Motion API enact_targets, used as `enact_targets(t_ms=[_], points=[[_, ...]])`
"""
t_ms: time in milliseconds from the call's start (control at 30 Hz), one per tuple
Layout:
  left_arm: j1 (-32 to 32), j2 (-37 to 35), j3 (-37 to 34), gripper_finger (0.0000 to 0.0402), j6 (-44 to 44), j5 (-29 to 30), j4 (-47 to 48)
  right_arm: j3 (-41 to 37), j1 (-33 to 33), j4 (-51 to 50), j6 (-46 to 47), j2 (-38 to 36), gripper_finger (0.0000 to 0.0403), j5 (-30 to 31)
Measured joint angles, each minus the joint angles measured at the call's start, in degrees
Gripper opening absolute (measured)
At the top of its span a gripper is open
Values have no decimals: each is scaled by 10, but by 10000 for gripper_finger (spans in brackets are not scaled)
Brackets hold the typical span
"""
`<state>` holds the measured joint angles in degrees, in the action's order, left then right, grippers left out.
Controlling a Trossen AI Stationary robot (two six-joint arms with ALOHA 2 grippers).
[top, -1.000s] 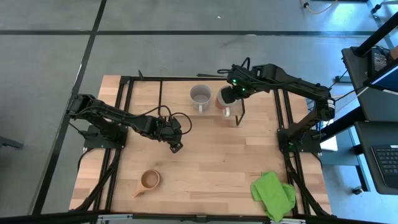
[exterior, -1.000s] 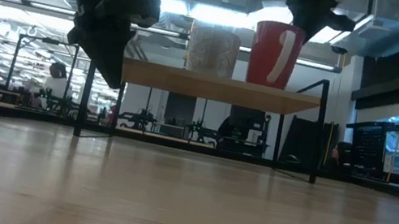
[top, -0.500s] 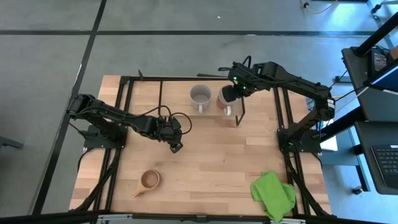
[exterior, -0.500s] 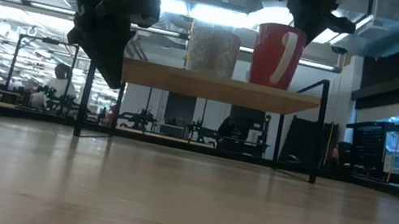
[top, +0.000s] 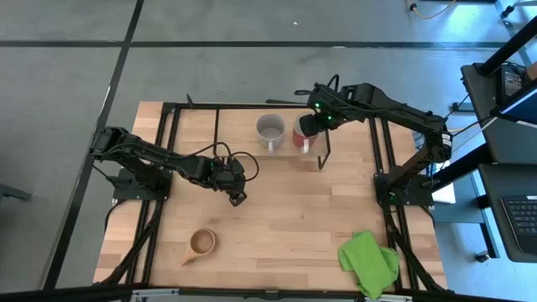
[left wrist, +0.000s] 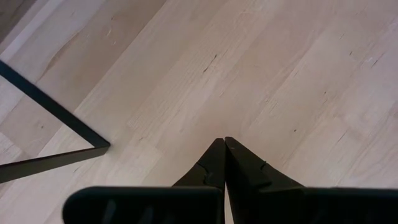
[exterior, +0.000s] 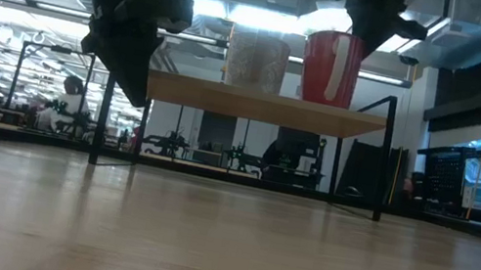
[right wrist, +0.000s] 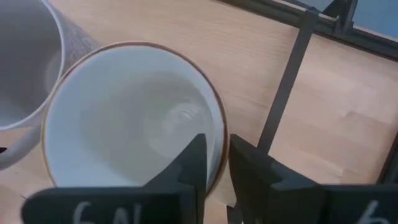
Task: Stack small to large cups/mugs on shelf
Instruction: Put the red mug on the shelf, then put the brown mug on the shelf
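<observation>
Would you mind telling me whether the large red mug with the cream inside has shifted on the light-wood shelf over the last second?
Yes, slightly: in the low view the red mug has rotated, its pale handle swinging away from the shelf's right post toward the grey mug.

Shelf [exterior: 265,107] under two mugs [exterior: 255,61]

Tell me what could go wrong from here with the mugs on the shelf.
The right gripper straddles the red mug's rim, jaws just parting; pulling away crookedly could drag or tip it. The red mug sits close beside the grey mug near the shelf's end, so a nudge might knock either one. The wooden cup is on the table, far from the shut left gripper.
</observation>
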<state>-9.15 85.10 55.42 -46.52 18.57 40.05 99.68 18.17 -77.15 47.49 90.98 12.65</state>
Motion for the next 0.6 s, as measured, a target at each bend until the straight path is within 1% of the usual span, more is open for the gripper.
enact_targets(t_ms=[167, 367, 500, 600], points=[[0, 0, 0, 0, 0, 0, 0, 0, 0, 0, 0, 0, 68, 0], [0, 0, 0, 0, 0, 0, 0, 3, 0, -2, 0, 0, 69, 18], [0, 0, 0, 0, 0, 0, 0, 28, -4, -13, -2, 0, 69, 34], [0, 0, 0, 0, 1, 0, 0, 68, -12, -31, -4, 0, 69, 61]])
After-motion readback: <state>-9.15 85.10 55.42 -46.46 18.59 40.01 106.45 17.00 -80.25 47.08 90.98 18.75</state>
